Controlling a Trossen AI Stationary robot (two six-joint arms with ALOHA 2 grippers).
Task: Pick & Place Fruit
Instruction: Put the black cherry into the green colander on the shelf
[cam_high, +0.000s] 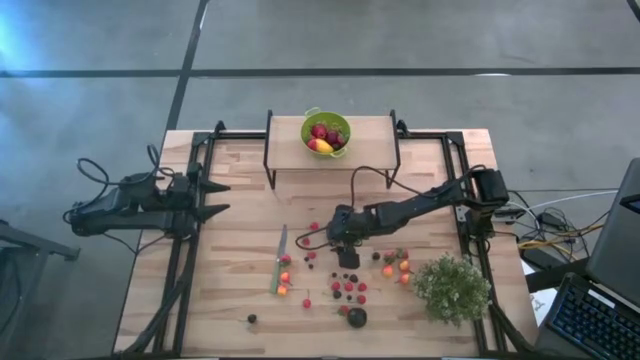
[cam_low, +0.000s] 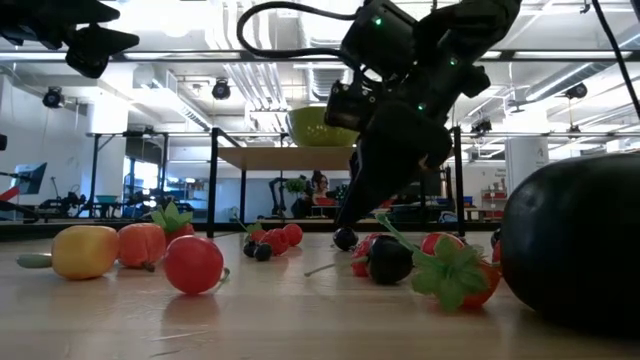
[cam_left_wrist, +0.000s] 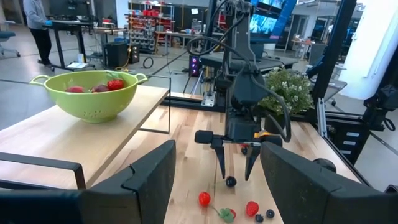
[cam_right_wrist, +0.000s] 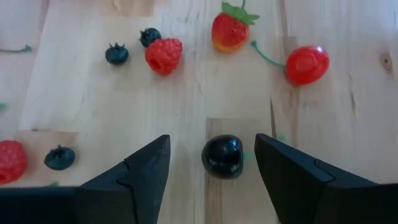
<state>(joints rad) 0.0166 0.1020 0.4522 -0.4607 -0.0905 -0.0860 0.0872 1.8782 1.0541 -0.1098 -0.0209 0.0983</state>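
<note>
Wooden table (cam_high: 230, 290): scattered fruit (cam_high: 349, 288), knife (cam_high: 279, 260), plant (cam_high: 452, 287) around right claw (cam_high: 347, 259).

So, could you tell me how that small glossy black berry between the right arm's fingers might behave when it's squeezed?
The black berry looks round and glossy, so it may squirt sideways or roll if the right end effector closes off-centre. It sits loose on the bare wooden table, touching neither finger, so a nudge could send it away. It probably weighs little.

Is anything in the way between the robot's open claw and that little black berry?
No. The right gripper hangs over the black berry, which lies on the bare table between its open fingers. The raspberry and other fruit lie farther off.
</note>
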